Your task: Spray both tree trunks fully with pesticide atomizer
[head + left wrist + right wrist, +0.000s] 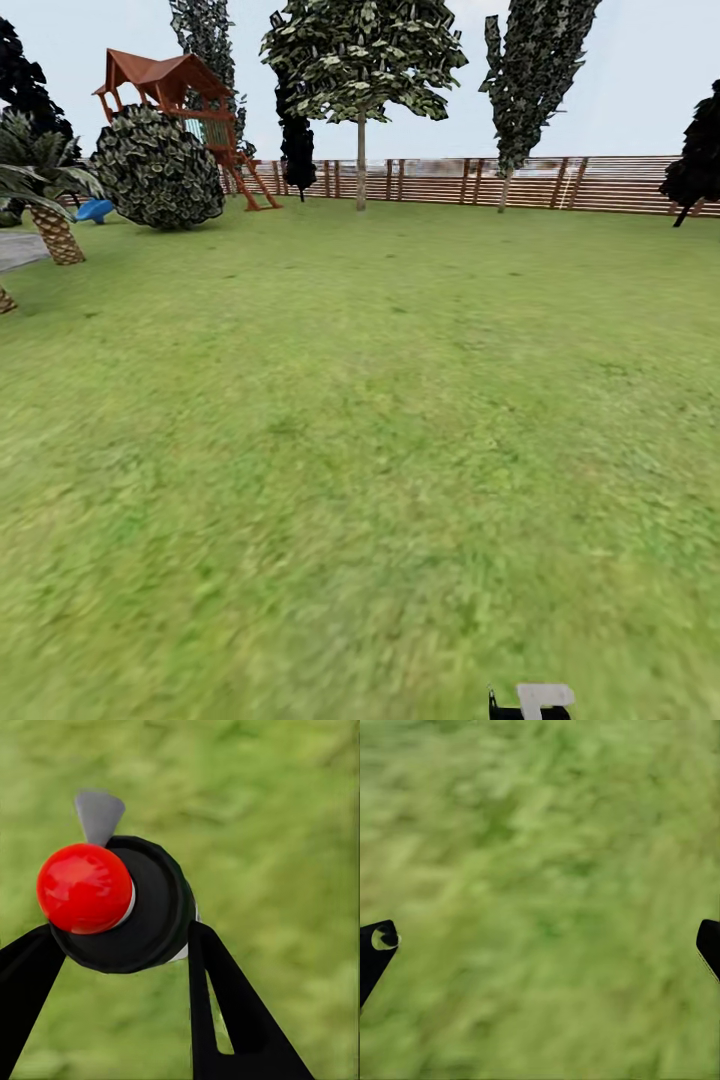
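The pesticide atomizer [124, 904] sits clamped in your left hand [120, 945], red top toward the camera; your right hand [540, 945] hangs spread and empty over lawn [360, 450]. Drive steadily toward the far trees [361, 150], bottle level

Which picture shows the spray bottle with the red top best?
The left wrist view: the atomizer sits big and close between the left gripper's fingers. The head view catches just a dark bit with a grey part at its bottom edge, perhaps the atomizer.
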Controlling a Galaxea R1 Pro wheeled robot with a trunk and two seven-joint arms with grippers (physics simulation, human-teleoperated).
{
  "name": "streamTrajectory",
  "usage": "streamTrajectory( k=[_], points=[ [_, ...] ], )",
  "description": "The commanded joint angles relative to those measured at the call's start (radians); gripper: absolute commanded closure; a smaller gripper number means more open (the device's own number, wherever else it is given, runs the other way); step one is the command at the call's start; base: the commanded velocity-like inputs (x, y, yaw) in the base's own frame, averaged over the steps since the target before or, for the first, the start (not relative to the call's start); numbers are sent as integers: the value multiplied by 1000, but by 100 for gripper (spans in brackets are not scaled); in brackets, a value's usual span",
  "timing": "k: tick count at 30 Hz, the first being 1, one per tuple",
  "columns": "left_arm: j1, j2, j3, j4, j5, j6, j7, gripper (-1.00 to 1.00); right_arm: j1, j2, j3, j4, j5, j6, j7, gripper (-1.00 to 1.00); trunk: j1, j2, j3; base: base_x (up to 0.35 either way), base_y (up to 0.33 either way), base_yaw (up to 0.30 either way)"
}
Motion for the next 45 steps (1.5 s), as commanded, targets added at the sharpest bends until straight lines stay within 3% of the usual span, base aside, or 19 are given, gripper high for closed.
streamTrajectory(
  k=[1, 45],
  points=[
    [0, 3, 7, 4, 5, -6, -7, 100, 0, 0, 9, 1, -10, -3, -1, -100, 0, 0, -1, 340, 0, 0],
    [20, 28, 14, -2, 9, -9, -4, 100, 0, 0, 9, 1, -10, -3, -1, -100, 0, 0, -1, 340, 0, 0]
  ],
)
